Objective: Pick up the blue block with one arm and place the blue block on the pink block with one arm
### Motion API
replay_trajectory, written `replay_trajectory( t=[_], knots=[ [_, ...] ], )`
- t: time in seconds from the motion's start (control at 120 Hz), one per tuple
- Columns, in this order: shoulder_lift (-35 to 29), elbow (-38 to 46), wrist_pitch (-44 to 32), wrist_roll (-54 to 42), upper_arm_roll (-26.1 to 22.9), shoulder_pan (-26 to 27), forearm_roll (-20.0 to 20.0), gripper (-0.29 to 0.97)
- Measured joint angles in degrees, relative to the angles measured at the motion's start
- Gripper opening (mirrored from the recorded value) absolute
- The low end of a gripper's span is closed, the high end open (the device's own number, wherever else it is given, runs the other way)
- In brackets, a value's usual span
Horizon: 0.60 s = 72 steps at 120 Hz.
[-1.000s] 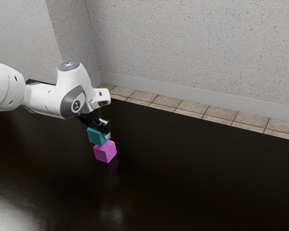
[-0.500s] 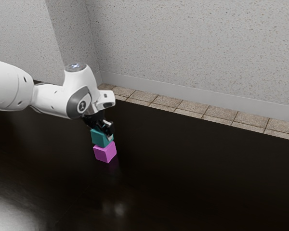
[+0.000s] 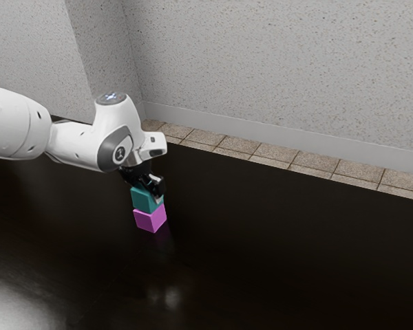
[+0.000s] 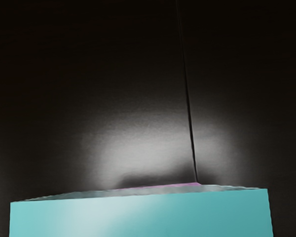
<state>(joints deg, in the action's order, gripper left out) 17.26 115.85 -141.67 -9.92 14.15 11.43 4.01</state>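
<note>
Sitting squarely on the pink block (image 3: 150, 220), the blue block (image 3: 146, 201) (teal in this render) is clasped near its top between the two black fingers of the gripper (image 3: 149, 188), which are drawn in against its sides. Only the pink block stands on the dark table (image 3: 261, 261). In the wrist view, a thin pink sliver shows just past the blue block's far edge.

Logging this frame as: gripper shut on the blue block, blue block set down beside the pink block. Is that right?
Not quite. The gripper is shut on the blue block, but that block sits on top of the pink block, not beside it. The exterior view shows the two stacked with no gap visible between them.
</note>
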Motion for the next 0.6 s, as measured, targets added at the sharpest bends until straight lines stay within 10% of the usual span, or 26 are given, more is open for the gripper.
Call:
replay_trajectory(
  t=[0.6],
  knots=[
    [-8.29, -7.66, 13.46, -1.07, -0.21, -0.63, -0.33, 0.67]
  ],
)
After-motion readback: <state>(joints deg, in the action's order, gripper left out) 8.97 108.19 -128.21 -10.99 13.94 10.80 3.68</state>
